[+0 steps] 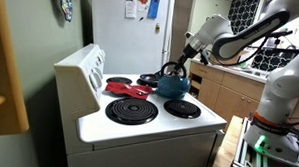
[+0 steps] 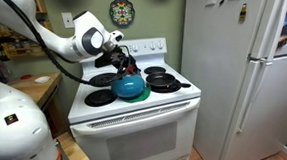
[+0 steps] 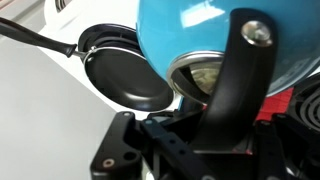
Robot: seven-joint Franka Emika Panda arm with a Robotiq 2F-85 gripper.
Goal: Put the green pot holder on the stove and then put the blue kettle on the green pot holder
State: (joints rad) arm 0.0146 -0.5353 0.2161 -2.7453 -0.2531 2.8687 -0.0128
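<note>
one white stove (image 1: 91, 124) fills the left of an exterior view, and a flat red pad (image 1: 120, 90) lies on it by the raised back panel. right of the pad sits a black frying pan (image 1: 149, 79), then the blue kettle (image 1: 172, 87) over the burners. the end effector (image 1: 174, 67) is clamped fully on the kettle's black handle (image 3: 235, 90). the green pot holder lies under the kettle.
</note>
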